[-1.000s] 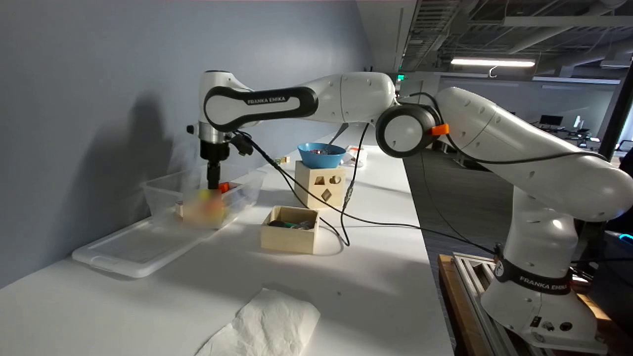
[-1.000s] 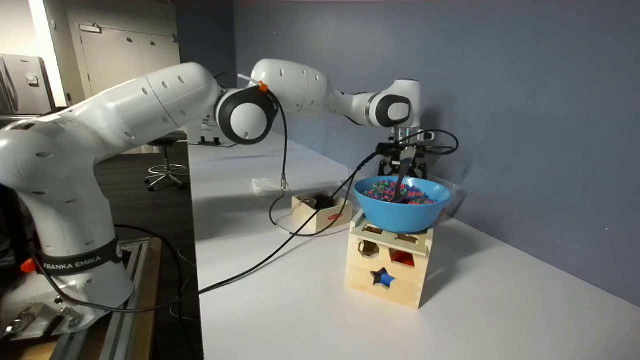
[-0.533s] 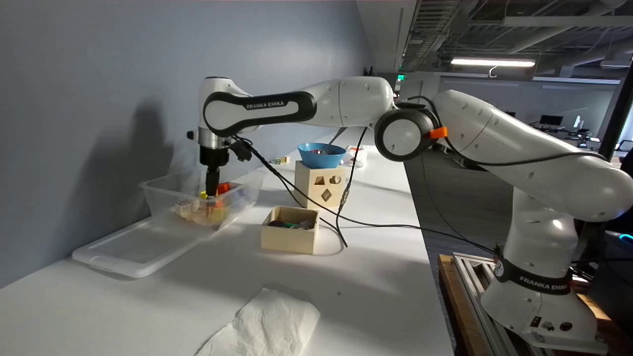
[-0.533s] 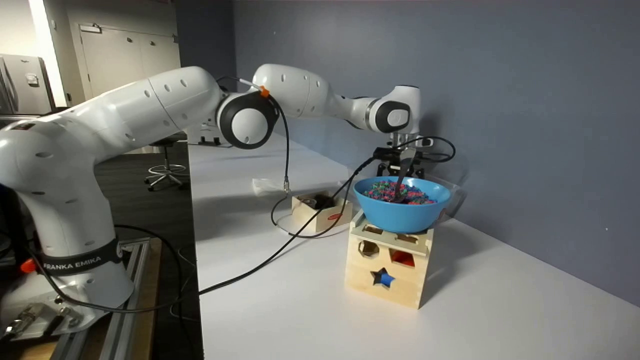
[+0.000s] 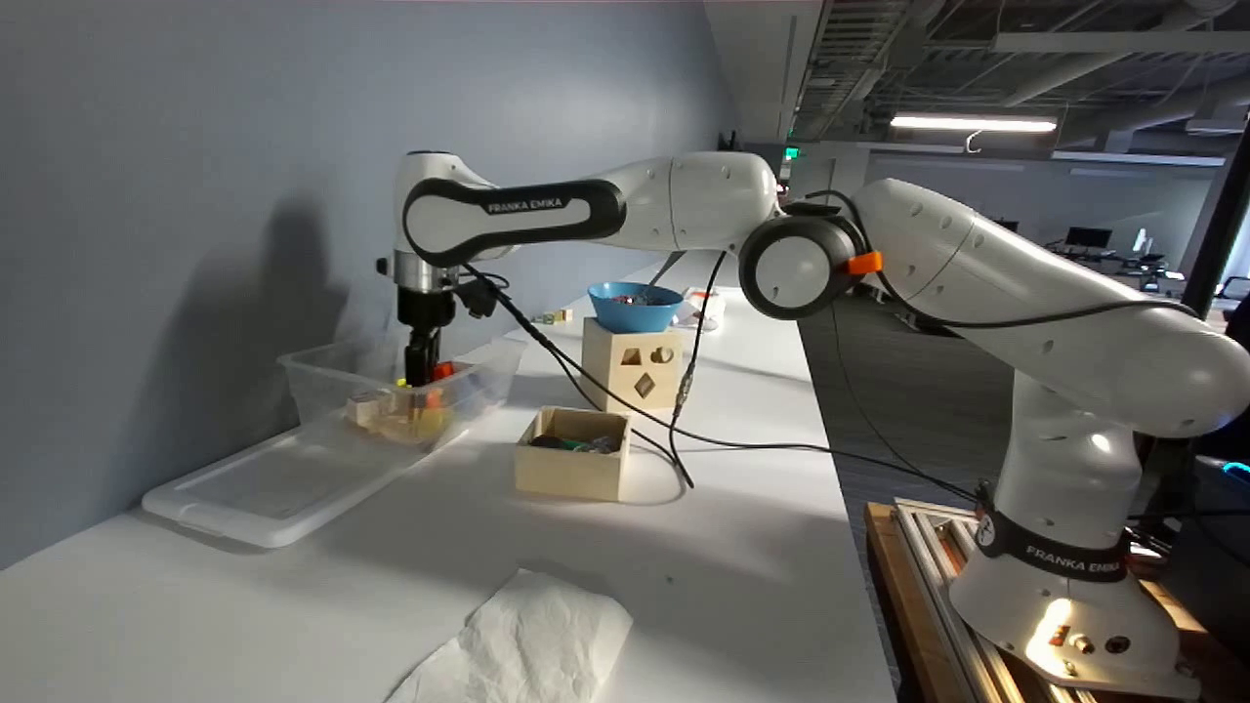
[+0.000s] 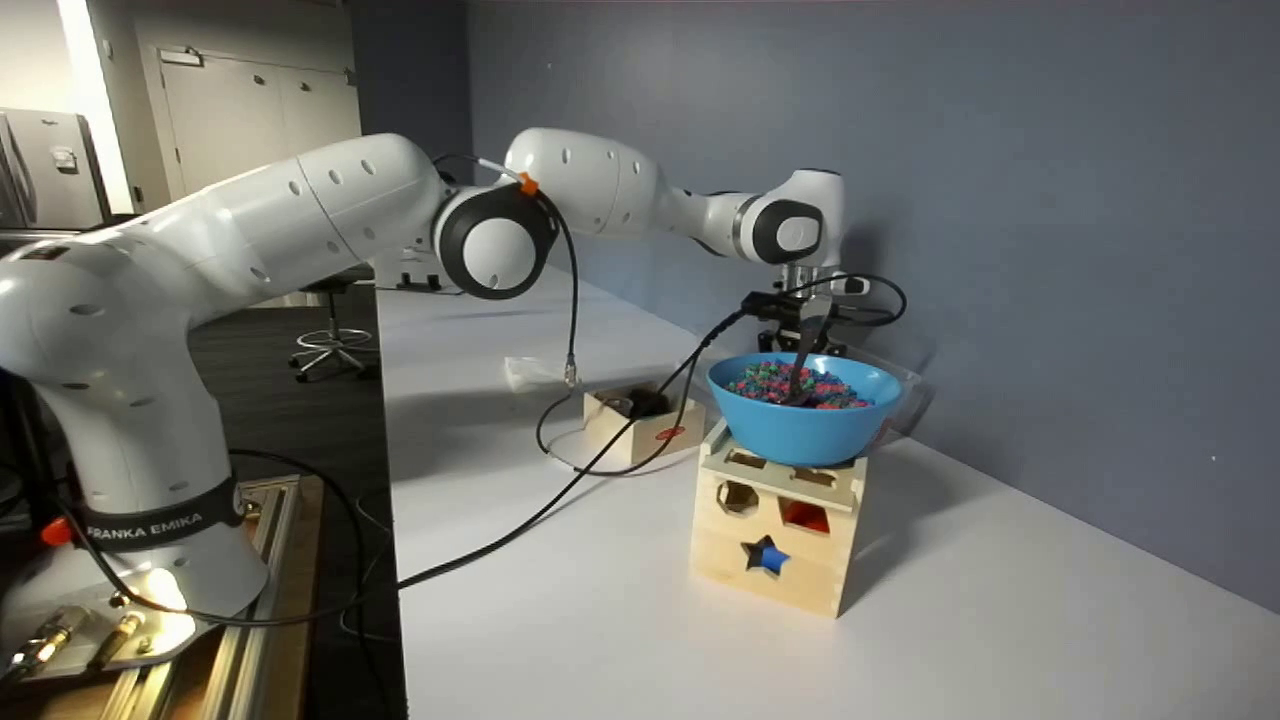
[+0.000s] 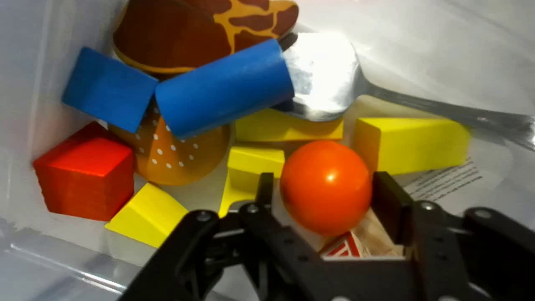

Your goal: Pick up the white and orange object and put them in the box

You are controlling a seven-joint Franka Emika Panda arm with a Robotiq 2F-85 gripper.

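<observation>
An orange ball (image 7: 326, 188), the orange object, lies in the clear plastic bin (image 5: 314, 398) among toy blocks. My gripper (image 7: 327, 179) reaches down into that bin with its fingers (image 7: 390, 205) on either side of the ball. The right-hand finger meets the ball's edge in the wrist view, while a thin gap shows on the left, so the gripper is still open around it. The tan box (image 5: 569, 476) stands apart on the table, with dark and green items inside. In an exterior view the gripper's tips are hidden behind the bowl. The white object is hidden or out of view.
Blue blocks (image 7: 225, 88), a red block (image 7: 85, 173), yellow blocks (image 7: 411, 144) and a metal spoon (image 7: 326, 75) crowd the bin. A blue bowl (image 6: 803, 410) sits on a wooden shape sorter (image 6: 770, 530). The bin lid (image 5: 283, 488), a paper towel (image 5: 527, 635) and loose cable are nearby.
The gripper has come down further into the bin during the last second. Over the latest half second it has turned slightly, and its fingers have drawn closer together.
</observation>
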